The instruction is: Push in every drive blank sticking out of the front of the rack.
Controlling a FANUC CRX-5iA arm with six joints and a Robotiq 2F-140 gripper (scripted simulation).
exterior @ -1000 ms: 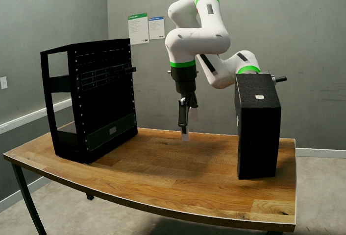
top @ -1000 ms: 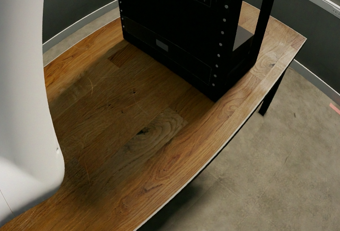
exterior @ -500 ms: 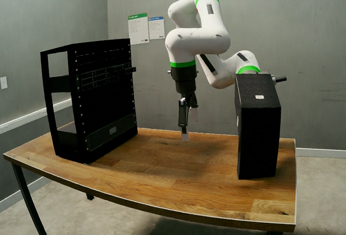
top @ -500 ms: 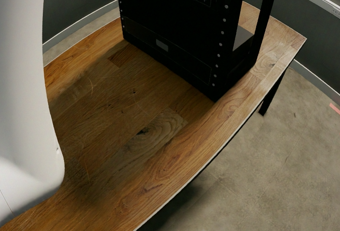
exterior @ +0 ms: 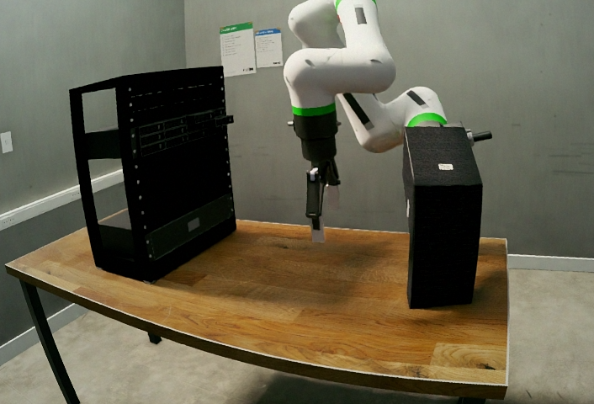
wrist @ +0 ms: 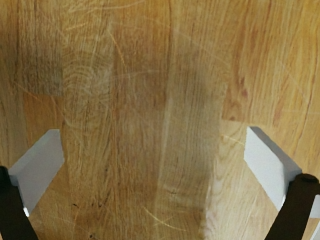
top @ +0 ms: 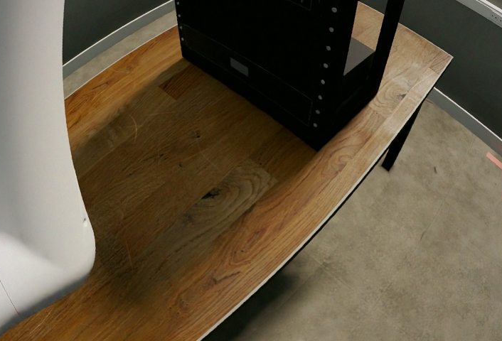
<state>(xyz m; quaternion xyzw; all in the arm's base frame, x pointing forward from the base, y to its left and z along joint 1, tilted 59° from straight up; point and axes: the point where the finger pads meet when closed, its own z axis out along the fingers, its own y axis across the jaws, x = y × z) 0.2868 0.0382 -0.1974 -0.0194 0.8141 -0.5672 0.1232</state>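
The black rack (top: 267, 44) (exterior: 183, 173) stands upright on the table, at the left in the exterior view; the top view cuts off its upper part. One dark drive blank (exterior: 225, 119) sticks out of its front, at the far end of the drive bay row. The other drive fronts (exterior: 164, 131) look about level with the bay face, though they are dark and small. My gripper (exterior: 325, 216) (wrist: 153, 145) points down over the table, well in front of the rack and lower than the drive row. It is open and empty, with its pale fingertips wide apart.
The wooden table (top: 227, 245) (exterior: 278, 285) (wrist: 140, 100) carries the rack near one end. A tall black block (exterior: 442, 238) stands at the other end, beside the arm (top: 25, 160) (exterior: 341, 71). Walls stand behind the table.
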